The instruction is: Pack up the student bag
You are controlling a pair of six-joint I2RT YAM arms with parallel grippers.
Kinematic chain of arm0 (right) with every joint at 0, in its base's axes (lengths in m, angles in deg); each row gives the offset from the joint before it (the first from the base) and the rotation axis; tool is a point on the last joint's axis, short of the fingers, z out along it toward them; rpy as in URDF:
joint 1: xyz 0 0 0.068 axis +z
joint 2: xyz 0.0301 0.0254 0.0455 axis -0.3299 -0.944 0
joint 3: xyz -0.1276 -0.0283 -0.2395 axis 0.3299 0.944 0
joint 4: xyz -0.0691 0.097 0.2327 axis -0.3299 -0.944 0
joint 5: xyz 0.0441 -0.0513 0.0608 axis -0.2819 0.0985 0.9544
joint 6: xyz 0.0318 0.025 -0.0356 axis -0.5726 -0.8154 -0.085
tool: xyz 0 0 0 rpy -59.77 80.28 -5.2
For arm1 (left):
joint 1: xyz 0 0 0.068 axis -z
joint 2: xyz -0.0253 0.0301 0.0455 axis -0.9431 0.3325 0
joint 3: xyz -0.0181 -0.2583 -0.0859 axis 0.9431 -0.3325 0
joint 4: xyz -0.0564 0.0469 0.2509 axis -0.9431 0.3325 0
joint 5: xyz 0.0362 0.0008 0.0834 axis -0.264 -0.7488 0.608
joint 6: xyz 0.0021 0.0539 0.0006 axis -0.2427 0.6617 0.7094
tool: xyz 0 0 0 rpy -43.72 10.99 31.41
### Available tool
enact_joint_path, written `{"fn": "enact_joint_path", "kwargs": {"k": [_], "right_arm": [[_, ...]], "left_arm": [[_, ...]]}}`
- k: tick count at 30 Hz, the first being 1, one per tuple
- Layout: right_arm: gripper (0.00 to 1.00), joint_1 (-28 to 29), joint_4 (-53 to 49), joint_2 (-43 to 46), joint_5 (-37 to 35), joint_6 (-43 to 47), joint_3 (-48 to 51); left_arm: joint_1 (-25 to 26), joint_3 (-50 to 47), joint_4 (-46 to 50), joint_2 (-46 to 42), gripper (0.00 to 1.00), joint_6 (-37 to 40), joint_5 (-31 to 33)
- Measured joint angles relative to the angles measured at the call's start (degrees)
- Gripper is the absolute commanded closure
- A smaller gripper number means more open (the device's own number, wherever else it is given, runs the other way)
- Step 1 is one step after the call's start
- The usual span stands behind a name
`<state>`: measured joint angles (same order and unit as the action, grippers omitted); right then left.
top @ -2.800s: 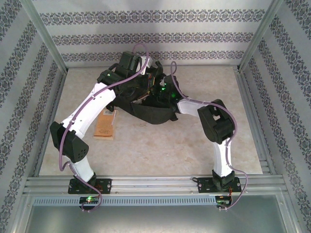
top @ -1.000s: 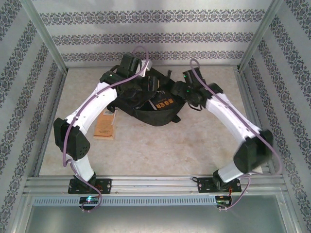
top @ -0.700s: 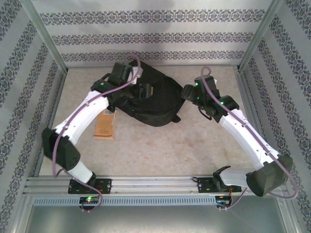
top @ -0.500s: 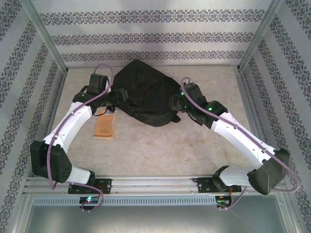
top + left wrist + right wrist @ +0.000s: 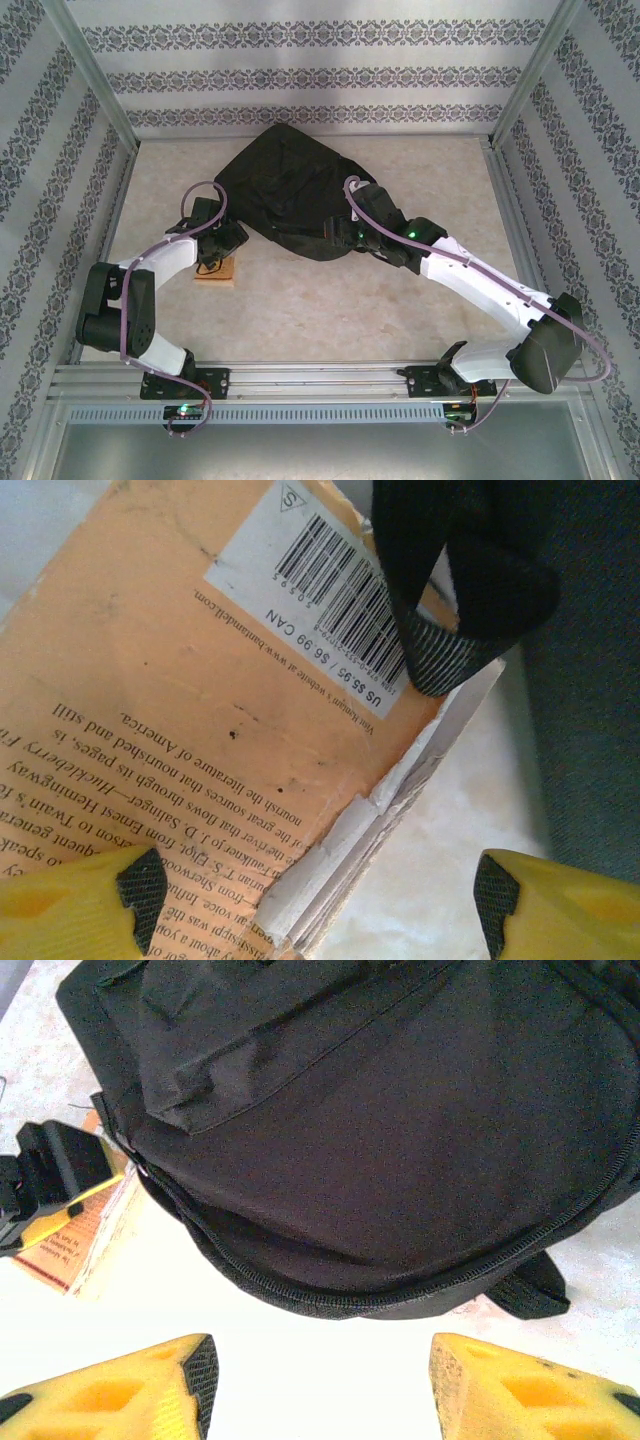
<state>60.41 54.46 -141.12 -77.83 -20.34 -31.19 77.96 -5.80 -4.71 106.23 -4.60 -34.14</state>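
Hovering over the book (image 5: 200,730), the left gripper (image 5: 320,900) straddles its corner, fingers spread; the right gripper (image 5: 320,1370), also spread and empty, faces the student bag (image 5: 400,1140), lying far-centre on the table (image 5: 300,300); next, probably: pinch the book.

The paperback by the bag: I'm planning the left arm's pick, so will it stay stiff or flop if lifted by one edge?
Probably floppy: the paperback has a paper cover and worn, splayed page edges. Likely light, as it looks slim. The black strap lying over its corner may snag.
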Motion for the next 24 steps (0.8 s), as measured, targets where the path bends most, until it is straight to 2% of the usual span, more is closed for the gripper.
{"fn": "enact_joint_path", "kwargs": {"k": [5, 11, 15, 20, 24], "right_arm": [[0.40, 0.00, 0.61, 0.26, 1.40, 0.35, 1.07], [0.45, 0.00, 0.83, 0.07, 4.00, 0.37, 1.38], [0.55, 0.00, 1.27, -2.03, 7.34, 0.85, 1.16], [0.61, 1.64, 1.40, -7.58, 13.03, 1.14, -1.07], [0.63, 5.57, 2.29, -13.33, 16.17, -1.27, -4.26]], "left_arm": [[0.50, -6.23, -5.99, -4.92, 0.17, -2.19, -1.20], [8.48, -15.21, -5.90, -15.93, 0.17, -5.77, -4.70], [13.25, -17.79, 1.22, -23.87, 0.16, -7.54, -7.78], [13.35, -14.32, 15.39, -33.11, 0.14, -4.74, -6.27], [13.14, -10.47, 18.78, -34.84, 0.15, -1.42, -3.76]]}}
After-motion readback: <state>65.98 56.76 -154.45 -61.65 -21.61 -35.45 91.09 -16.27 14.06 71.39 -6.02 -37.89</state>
